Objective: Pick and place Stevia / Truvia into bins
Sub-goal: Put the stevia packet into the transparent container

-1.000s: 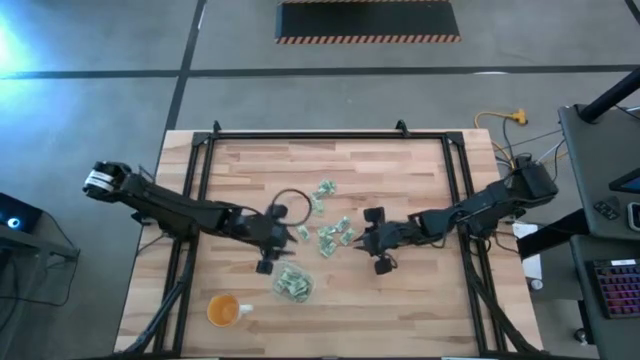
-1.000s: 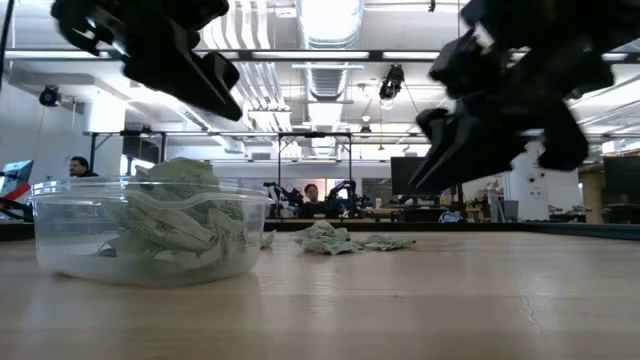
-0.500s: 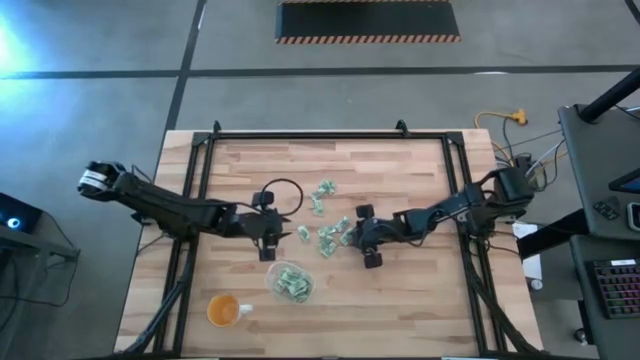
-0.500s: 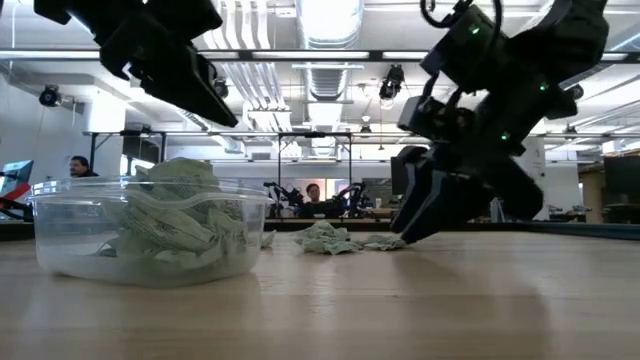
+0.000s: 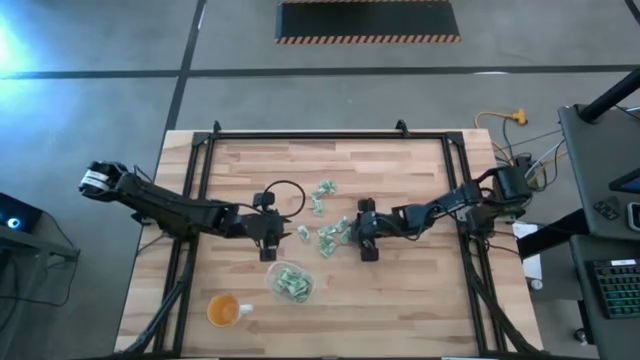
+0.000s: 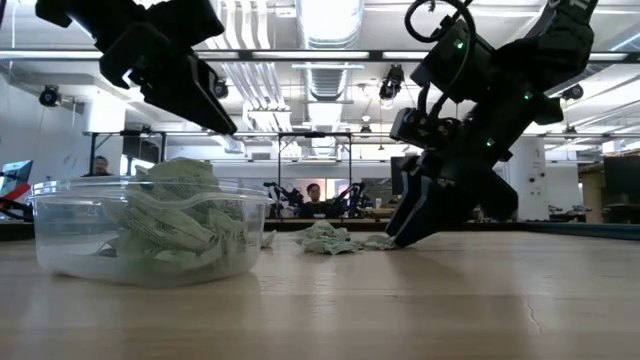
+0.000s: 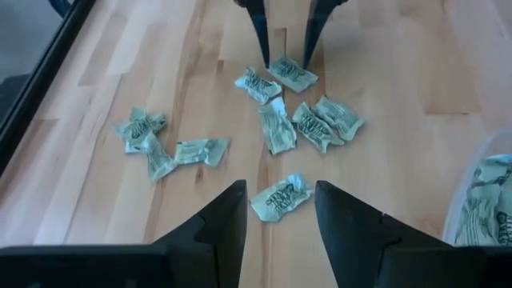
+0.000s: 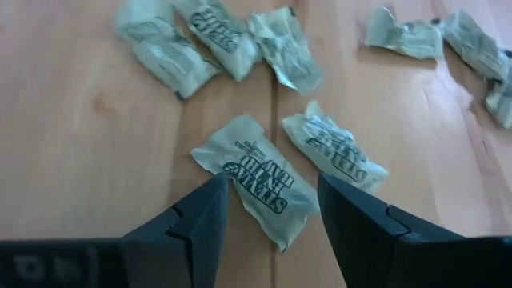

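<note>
Grey concrete floor (image 5: 100, 60), hazard-striped mat (image 5: 367, 20); ceiling ducts (image 6: 330, 60) and lights beyond.

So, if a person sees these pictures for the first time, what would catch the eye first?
Probably the loose pale green sweetener packets scattered at the middle of the wooden table, with both dark arms pointing at them. The right gripper is low over one packet, its jaws open on either side of it, while the left gripper waits on the other side of the scatter. Nearer the front edge stand a clear tub with packets in it and an orange cup.
</note>
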`<state>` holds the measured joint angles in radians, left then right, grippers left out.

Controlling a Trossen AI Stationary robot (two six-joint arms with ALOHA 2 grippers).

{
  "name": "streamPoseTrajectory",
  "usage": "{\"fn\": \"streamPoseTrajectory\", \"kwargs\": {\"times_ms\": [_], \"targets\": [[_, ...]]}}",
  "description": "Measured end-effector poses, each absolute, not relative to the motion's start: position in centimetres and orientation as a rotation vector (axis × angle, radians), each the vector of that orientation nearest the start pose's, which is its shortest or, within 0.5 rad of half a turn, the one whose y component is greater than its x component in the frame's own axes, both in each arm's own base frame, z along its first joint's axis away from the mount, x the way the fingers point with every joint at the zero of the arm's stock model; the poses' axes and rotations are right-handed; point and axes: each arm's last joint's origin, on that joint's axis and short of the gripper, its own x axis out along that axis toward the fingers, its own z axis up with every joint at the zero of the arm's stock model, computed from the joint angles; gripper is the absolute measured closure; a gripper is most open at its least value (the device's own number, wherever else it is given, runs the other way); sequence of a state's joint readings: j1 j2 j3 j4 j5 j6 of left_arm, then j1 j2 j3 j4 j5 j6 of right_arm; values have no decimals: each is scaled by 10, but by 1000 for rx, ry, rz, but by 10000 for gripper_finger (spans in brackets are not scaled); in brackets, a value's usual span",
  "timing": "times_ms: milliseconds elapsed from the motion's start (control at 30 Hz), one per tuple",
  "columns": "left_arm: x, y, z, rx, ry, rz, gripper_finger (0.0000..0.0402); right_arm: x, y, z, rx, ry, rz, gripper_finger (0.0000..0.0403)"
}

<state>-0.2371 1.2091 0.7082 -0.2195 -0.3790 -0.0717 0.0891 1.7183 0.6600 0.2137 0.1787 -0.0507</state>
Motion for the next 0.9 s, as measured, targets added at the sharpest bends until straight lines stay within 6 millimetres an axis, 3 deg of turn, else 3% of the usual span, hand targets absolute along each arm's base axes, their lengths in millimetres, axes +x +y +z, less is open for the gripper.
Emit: {"fn": "streamPoseTrajectory", "kwargs": {"times_ms": [500, 900], "targets": [[237, -46, 223, 151, 681, 160, 269, 292, 12, 106, -46, 858, -28, 232], [237, -46, 223, 151, 680, 160, 269, 290, 12, 105, -60, 888, -15, 281]]}}
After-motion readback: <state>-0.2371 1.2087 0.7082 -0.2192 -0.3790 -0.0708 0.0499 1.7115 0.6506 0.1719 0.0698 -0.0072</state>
